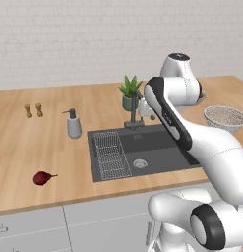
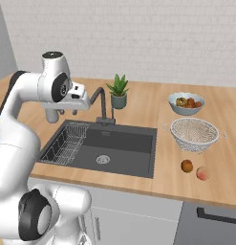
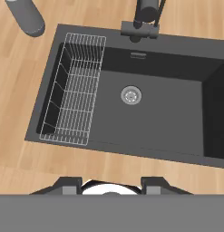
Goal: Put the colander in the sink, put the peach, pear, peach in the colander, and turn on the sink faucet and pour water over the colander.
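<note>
Pear: small dark red pear (image 1: pixel 42 177) with a thin stem, lying on its side on the light wooden counter (image 1: pixel 24 142), near edge, well left of the sink.
Shakers: 2 small brown shakers (image 1: pixel 33 110) side by side, far left of the counter.
Soap dispenser: grey pump dispenser (image 1: pixel 73 124), upright, just beside the sink's far left corner.
Sink: dark grey rectangular recessed basin (image 2: pixel 122 148) with a round drain (image 2: pixel 103 159); nothing lies on its floor.
Rack: wire rack (image 2: pixel 67 141) in the left section of the basin.
Faucet: slim dark grey tap (image 2: pixel 101 104) upright at the far rim, middle of the sink, spout angled toward the arm.
Plant: green spiky plant in a grey-green pot (image 2: pixel 118 92), just right of the faucet, farther back.
Gripper: claw (image 3: pixel 111 186) held above the near rim of the sink, looking down into the basin; fingers apart, nothing between them.
Colander: wide round pale grey-white mesh bowl (image 2: pixel 194 134), upright on the counter right of the sink, apart from it.
Fruit bowl: smaller blue-grey bowl (image 2: pixel 186 103) of mixed fruit, beyond the colander.
Peaches: 2 round fruits on the counter near the colander's front: 1 darker orange (image 2: pixel 187 166), 1 pink-orange (image 2: pixel 202 172) to its right.
</note>
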